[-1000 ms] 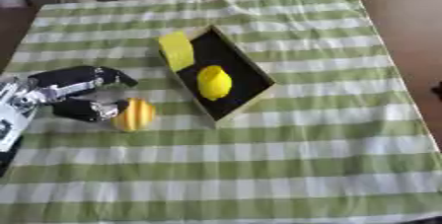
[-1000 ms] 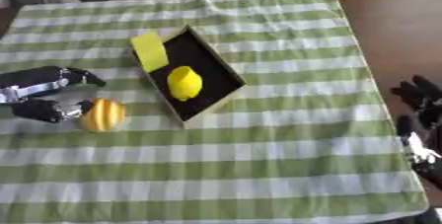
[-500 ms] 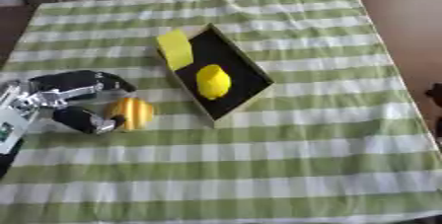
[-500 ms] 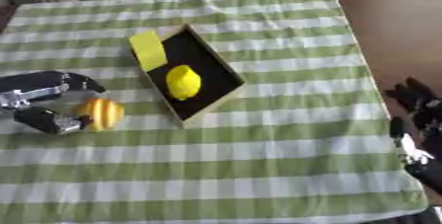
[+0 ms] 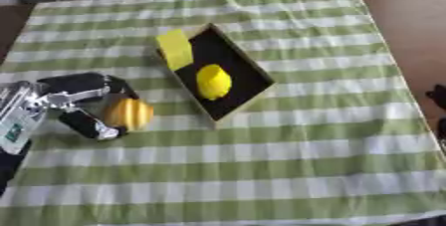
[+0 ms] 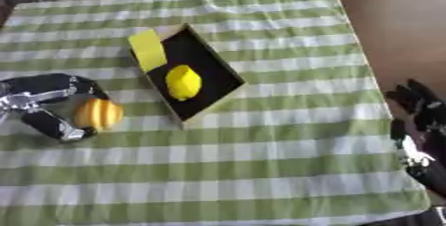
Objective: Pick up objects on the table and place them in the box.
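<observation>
1. Nearest me, at the right edge of the table (image 5: pixel 261 180) with its green-and-white checked cloth, the right hand (image 6: pixel 420 115) sits idle off the cloth, fingers pointing up and relaxed, holding nothing. It plays no part in the work at this moment.

2. A little further in, on the left side, the left hand (image 5: pixel 83 98) lies low on the cloth with its fingers and thumb curved around a striped golden-brown bread roll. The fingers arch over the top and the thumb comes in from below, so the roll sits in the crook between them. I cannot tell if every finger is touching it, and the roll looks to be resting on the cloth, not yet lifted.

3. Beyond that, the box (image 5: pixel 247 65), dark inside with pale walls, lies at an angle just right of the roll. A yellow cup-shaped block (image 5: pixel 213 81) already lies in it.

4. At the box's far left wall is something yellow; what it is, and whether it belongs to the box, I cannot say.

5. My reading: one object is in, one is being grasped, and leaving aside the yellow thing at the far left wall, nothing else loose shows on the cloth. What is left is lifting the bread roll and carrying it the short way over the near wall.
</observation>
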`<state>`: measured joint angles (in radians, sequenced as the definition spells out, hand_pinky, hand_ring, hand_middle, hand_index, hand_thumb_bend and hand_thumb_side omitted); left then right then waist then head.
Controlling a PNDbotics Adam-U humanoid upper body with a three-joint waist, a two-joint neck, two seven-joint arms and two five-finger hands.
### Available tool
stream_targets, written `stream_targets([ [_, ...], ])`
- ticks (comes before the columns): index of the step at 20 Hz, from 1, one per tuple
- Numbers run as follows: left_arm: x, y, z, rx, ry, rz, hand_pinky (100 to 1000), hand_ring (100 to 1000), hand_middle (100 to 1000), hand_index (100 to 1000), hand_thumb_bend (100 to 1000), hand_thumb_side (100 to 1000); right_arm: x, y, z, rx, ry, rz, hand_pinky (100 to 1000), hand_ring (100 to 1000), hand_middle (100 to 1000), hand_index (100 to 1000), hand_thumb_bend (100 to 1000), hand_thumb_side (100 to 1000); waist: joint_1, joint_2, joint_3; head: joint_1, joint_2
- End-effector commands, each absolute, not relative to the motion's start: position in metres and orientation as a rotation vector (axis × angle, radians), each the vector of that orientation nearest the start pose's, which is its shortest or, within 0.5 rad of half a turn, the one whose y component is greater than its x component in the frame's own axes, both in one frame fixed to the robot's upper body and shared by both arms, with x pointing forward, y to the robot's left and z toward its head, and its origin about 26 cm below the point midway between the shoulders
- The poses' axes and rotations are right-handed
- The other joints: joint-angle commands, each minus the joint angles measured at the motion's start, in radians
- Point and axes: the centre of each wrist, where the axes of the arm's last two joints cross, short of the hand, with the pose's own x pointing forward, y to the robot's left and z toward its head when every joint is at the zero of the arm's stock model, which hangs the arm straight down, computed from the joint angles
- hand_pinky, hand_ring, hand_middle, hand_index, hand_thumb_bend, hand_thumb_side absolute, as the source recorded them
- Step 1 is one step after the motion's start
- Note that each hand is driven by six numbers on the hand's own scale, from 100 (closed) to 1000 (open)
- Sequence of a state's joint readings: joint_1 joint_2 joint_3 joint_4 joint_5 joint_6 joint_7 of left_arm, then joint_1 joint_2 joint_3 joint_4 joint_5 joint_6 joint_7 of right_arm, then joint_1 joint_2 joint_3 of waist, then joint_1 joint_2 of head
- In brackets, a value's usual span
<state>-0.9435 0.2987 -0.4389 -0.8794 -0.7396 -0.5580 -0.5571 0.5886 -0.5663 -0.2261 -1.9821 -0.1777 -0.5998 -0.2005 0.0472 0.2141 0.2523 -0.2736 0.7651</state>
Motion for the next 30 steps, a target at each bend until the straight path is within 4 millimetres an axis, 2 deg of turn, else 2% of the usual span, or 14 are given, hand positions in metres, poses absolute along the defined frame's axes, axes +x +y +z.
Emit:
stream_targets([
  [1, 0.475, 0.178, 0.156, 0.146, -1.231, -2.656, 909, 865, 705, 845, 409, 321, 0.13, -0.412, 0.07, -0.514, -2.063, 0.235, 1000, 1000, 789, 1000, 100, 470, -0.003, -0.012, -0.003, 0.002, 0.005],
  [2, 0.475, 0.178, 0.158, 0.151, -1.238, -2.655, 890, 848, 679, 831, 436, 272, 0.13, -0.412, 0.07, -0.513, -2.062, 0.235, 1000, 1000, 789, 1000, 100, 470, -0.003, -0.012, -0.003, 0.002, 0.005],
  [5, 0.475, 0.178, 0.164, 0.16, -1.279, -2.641, 856, 809, 633, 795, 382, 285, 0.129, -0.411, 0.069, -0.512, -2.057, 0.234, 1000, 1000, 788, 1000, 100, 470, -0.003, -0.013, -0.002, 0.003, 0.005],
  [7, 0.474, 0.176, 0.17, 0.164, -1.329, -2.629, 840, 789, 618, 776, 328, 284, 0.129, -0.411, 0.069, -0.513, -2.055, 0.233, 1000, 1000, 788, 1000, 100, 470, -0.004, -0.013, -0.001, 0.002, 0.005],
  [8, 0.473, 0.175, 0.174, 0.167, -1.36, -2.622, 832, 777, 609, 765, 262, 274, 0.129, -0.411, 0.068, -0.514, -2.056, 0.232, 1000, 1000, 788, 1000, 100, 470, -0.004, -0.013, -0.001, 0.002, 0.005],
  [11, 0.47, 0.171, 0.186, 0.166, -1.472, -2.596, 826, 765, 604, 757, 147, 258, 0.128, -0.41, 0.067, -0.517, -2.058, 0.231, 1000, 1000, 788, 1000, 100, 470, -0.006, -0.015, -0.001, 0.001, 0.005],
  [13, 0.468, 0.168, 0.194, 0.157, -1.543, -2.58, 819, 756, 597, 749, 100, 249, 0.127, -0.41, 0.066, -0.518, -2.056, 0.23, 1000, 1000, 788, 1000, 100, 470, -0.007, -0.016, -0.001, 0.003, 0.005],
  [18, 0.461, 0.169, 0.221, 0.171, -1.813, -2.463, 784, 716, 563, 712, 117, 212, 0.126, -0.408, 0.064, -0.521, -2.052, 0.217, 1000, 1000, 788, 1000, 100, 470, -0.011, -0.017, 0.002, 0.005, 0.005],
  [20, 0.458, 0.167, 0.232, 0.185, -1.961, -2.384, 781, 712, 566, 713, 167, 185, 0.126, -0.408, 0.064, -0.522, -2.054, 0.211, 1000, 1000, 788, 1000, 100, 470, -0.015, -0.017, 0.001, 0.008, 0.005],
  [21, 0.455, 0.163, 0.236, 0.192, -2.036, -2.343, 770, 704, 558, 705, 226, 157, 0.126, -0.408, 0.064, -0.521, -2.057, 0.208, 1000, 1000, 788, 1000, 100, 470, -0.019, -0.016, -0.001, 0.009, 0.005],
  [22, 0.454, 0.16, 0.239, 0.201, -2.091, -2.309, 759, 698, 556, 704, 221, 148, 0.126, -0.408, 0.064, -0.519, -2.061, 0.208, 1000, 1000, 788, 1000, 100, 470, -0.023, -0.016, -0.003, 0.01, 0.005],
  [24, 0.453, 0.155, 0.237, 0.212, -2.145, -2.255, 749, 691, 554, 703, 184, 143, 0.127, -0.407, 0.064, -0.513, -2.071, 0.212, 1000, 1000, 788, 1000, 100, 470, -0.032, -0.014, -0.01, 0.021, 0.005],
  [27, 0.454, 0.145, 0.237, 0.256, -2.181, -2.214, 736, 687, 556, 706, 262, 127, 0.129, -0.406, 0.064, -0.5, -2.095, 0.215, 1000, 1000, 788, 1000, 100, 470, -0.046, -0.009, -0.025, 0.05, 0.005],
  [30, 0.453, 0.135, 0.235, 0.314, -2.194, -2.192, 736, 690, 556, 707, 288, 118, 0.132, -0.405, 0.066, -0.479, -2.126, 0.213, 1000, 1000, 789, 1000, 100, 470, -0.061, -0.003, -0.042, 0.08, 0.005],
])
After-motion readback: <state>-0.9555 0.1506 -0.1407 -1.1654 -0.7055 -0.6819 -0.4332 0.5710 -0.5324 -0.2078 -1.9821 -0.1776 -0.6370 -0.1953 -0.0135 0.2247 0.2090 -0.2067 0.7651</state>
